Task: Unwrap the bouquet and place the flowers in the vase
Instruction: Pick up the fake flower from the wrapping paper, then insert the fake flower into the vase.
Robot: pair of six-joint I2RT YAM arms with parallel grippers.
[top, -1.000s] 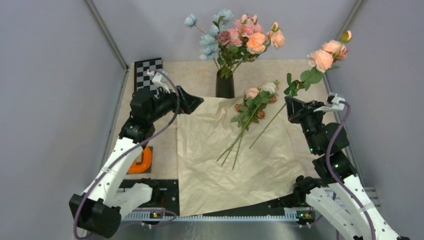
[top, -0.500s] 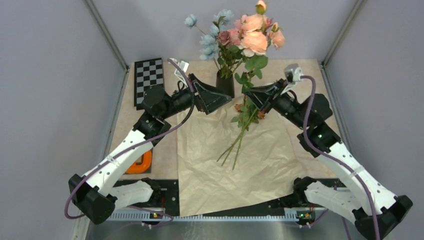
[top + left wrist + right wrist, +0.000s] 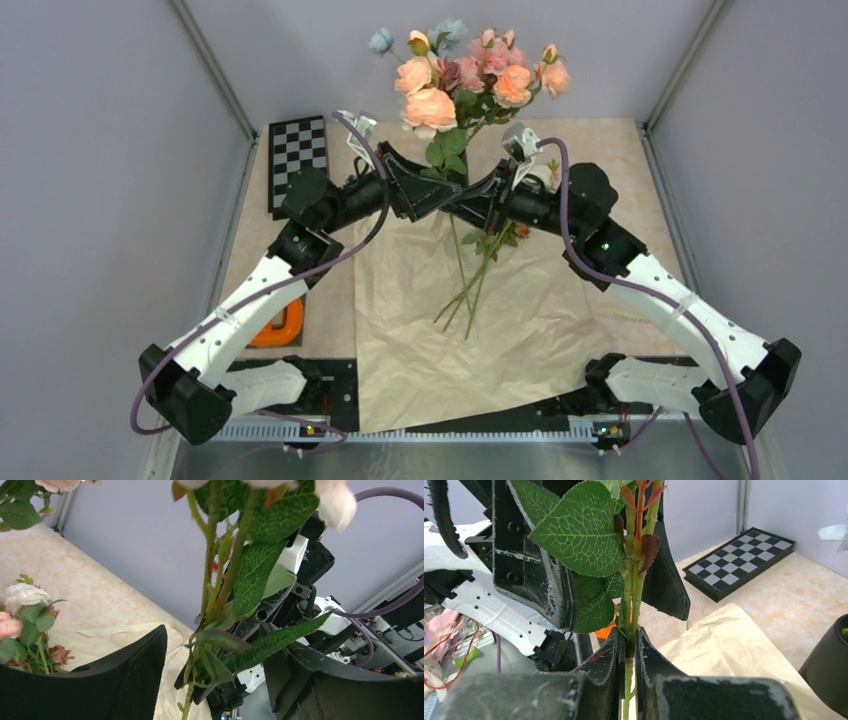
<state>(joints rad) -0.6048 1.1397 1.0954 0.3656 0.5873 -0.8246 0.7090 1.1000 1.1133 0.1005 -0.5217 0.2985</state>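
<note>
My right gripper (image 3: 468, 203) (image 3: 628, 635) is shut on the green stem (image 3: 631, 595) of a flower with peach-pink roses (image 3: 430, 103). It holds the flower upright in front of the bunch at the back. My left gripper (image 3: 432, 192) (image 3: 215, 645) is open, with a finger (image 3: 130, 680) on each side of that stem and neither one touching it. The vase (image 3: 829, 665) shows as a black edge in the right wrist view; in the top view the grippers hide it. More flowers (image 3: 500, 225) (image 3: 25, 615) lie on the unfolded tan paper (image 3: 520, 330).
A taller pink, orange and pale-blue bunch (image 3: 500, 70) stands at the back. A checkerboard (image 3: 297, 150) (image 3: 744, 560) lies at the back left. An orange object (image 3: 285, 325) sits by the left arm. Grey walls close in on three sides.
My right gripper has carried the peach-pink flower from the right side to the centre back. The left gripper has swung in around its stem, and its jaws have narrowed a little.
</note>
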